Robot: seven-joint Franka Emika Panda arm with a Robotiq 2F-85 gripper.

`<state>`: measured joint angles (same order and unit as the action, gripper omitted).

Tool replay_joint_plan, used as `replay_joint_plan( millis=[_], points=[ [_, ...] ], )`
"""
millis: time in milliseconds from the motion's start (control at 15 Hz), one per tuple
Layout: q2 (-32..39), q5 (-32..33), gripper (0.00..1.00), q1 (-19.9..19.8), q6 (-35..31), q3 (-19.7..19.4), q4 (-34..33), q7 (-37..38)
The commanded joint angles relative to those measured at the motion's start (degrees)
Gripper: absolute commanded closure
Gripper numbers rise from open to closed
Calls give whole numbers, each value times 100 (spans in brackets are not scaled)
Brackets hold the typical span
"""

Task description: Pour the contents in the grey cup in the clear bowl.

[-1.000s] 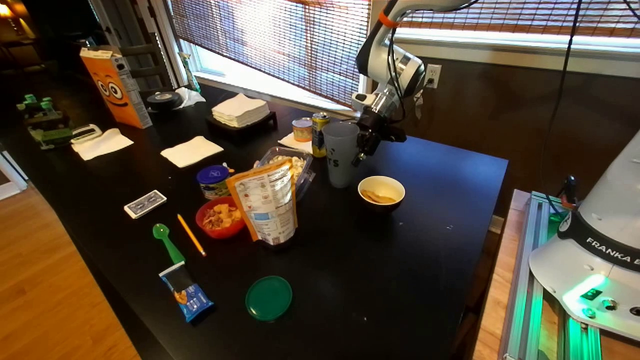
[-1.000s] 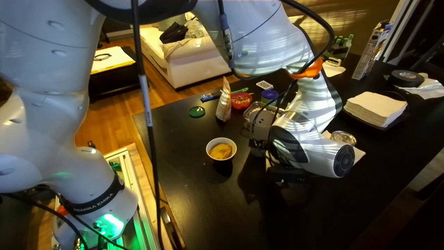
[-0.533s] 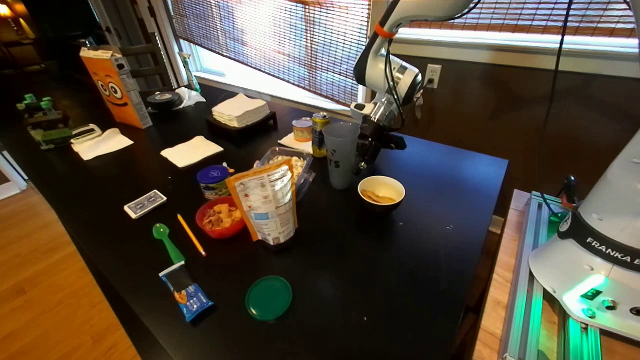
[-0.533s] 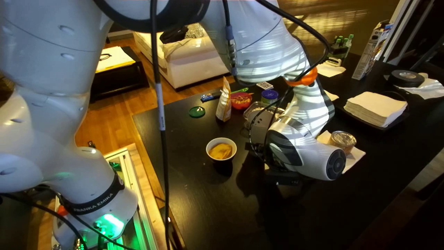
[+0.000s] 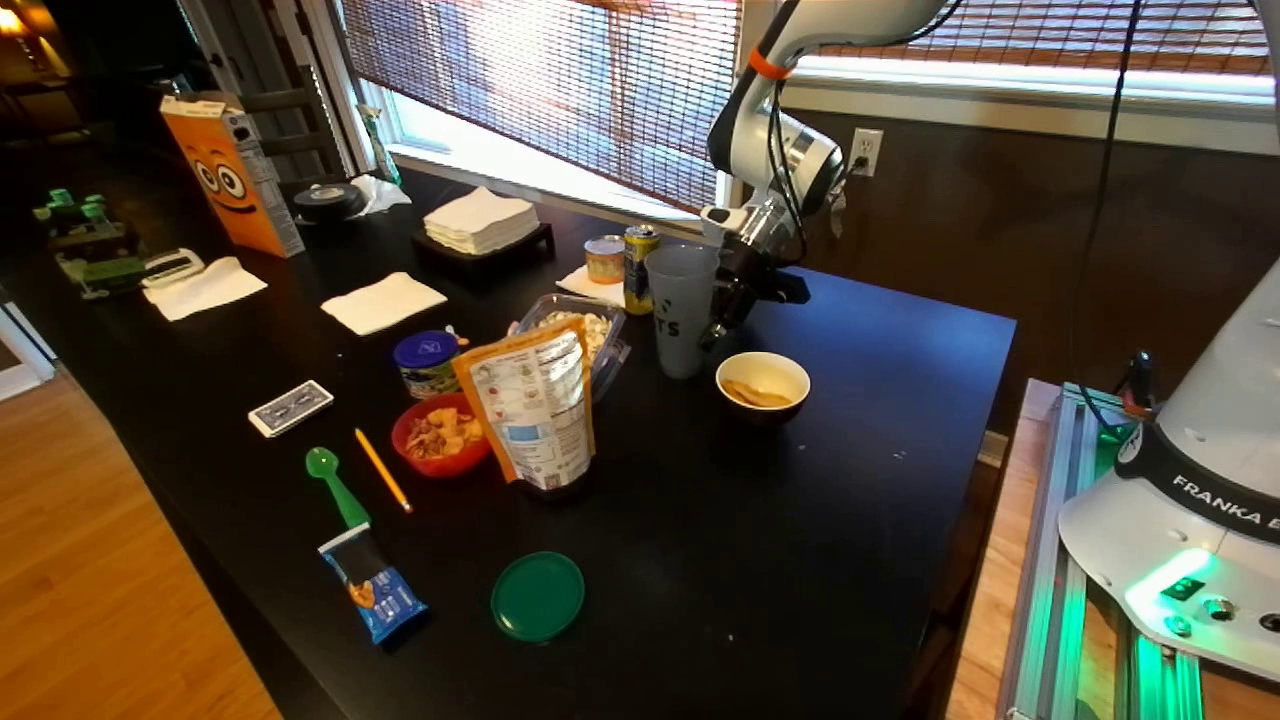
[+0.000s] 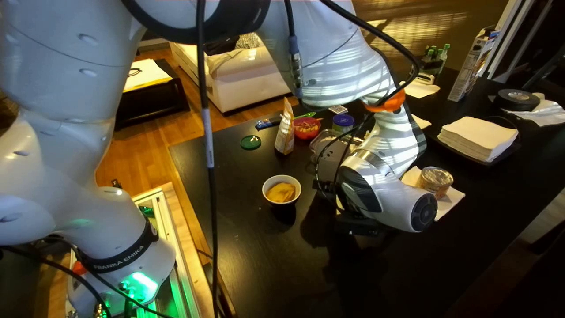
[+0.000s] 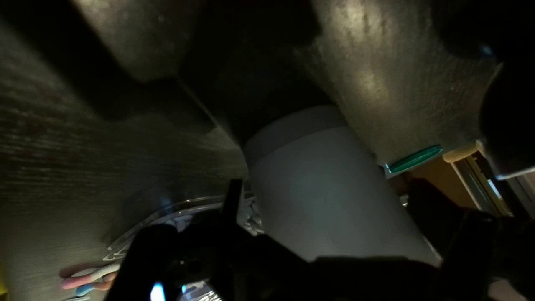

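Note:
The grey cup [image 5: 682,318], tall and translucent with dark print, stands upright on the black table; its contents are hidden. In the wrist view the grey cup [image 7: 322,192] fills the room between the two fingers of my gripper [image 7: 326,190]. The left finger [image 7: 232,200] stands off its wall by a small gap; whether the right one touches cannot be told. In an exterior view my gripper [image 5: 716,318] reaches around the cup from the right, open. Beside the cup is the clear bowl [image 5: 606,370], see-through plastic holding pale pieces, partly behind a pouch.
A cream-lined bowl [image 5: 789,376] with chips stands close to the cup and gripper. The pouch [image 5: 535,420] stands upright before the clear bowl. A yellow can [image 5: 639,275] and a tin [image 5: 605,262] are behind the cup. A red bowl [image 6: 307,135] lies farther off.
My gripper has moved a little lower and farther around the cup, mostly in the earlier half second. The cup has shifted very slightly at most. The fingers have stayed open.

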<state>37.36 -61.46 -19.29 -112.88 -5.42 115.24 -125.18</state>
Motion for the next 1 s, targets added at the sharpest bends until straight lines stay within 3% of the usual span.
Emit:
replay_joint_plan(
  millis=[0, 933],
  points=[
    [114, -294, 0, 75, -43, -40, -87, 250],
    [354, -603, 0, 62, -59, 17, -204, -116]
  ],
)
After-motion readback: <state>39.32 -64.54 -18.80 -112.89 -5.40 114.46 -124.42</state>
